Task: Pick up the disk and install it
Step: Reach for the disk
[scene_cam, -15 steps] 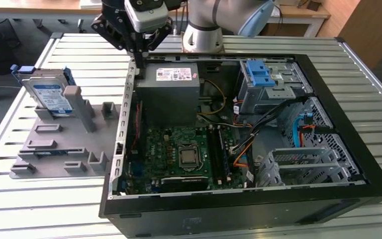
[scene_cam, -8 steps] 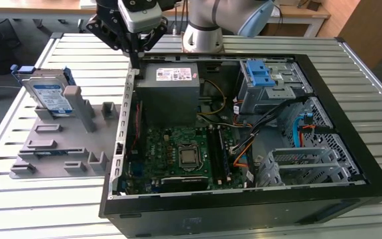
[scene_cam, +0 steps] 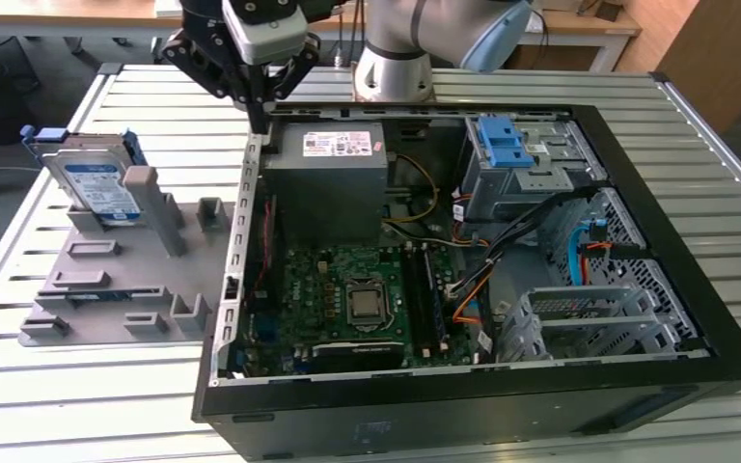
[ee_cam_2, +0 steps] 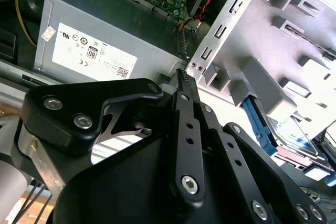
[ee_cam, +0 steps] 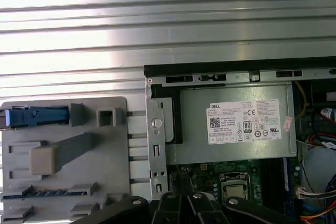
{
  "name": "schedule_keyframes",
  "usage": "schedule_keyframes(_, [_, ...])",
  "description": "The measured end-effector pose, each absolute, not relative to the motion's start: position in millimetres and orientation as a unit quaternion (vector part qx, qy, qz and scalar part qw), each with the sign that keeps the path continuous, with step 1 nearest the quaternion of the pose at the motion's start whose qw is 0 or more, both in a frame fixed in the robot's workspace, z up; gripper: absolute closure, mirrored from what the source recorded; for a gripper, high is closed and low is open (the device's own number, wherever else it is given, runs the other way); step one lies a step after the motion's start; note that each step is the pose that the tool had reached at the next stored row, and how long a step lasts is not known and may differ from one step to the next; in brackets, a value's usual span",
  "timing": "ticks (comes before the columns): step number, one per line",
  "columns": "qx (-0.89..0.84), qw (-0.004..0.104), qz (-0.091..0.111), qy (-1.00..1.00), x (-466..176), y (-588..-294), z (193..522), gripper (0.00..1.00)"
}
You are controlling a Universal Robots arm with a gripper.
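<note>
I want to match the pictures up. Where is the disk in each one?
Exterior view: disk stands upright in the grey holder, at the exterior view's left.
First wrist view: disk seen edge-on in the holder's corner slot.
Second wrist view: disk between the holder's posts.
Shared landmark: grey box with a white sticker.

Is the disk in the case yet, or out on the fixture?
Out. The disk stands on edge in the grey fixture outside the case, at the exterior view's left.
</note>
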State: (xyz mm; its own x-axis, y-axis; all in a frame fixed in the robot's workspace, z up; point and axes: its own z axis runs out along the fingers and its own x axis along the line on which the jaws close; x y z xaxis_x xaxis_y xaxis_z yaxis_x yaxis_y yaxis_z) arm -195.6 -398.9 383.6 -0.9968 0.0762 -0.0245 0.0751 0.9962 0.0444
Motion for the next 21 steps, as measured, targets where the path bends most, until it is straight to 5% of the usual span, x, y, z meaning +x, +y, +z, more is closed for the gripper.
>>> schedule_keyframes(21, [0.038, 0.013, 0.022, 0.999, -205.4, -398.9, 381.9, 0.89])
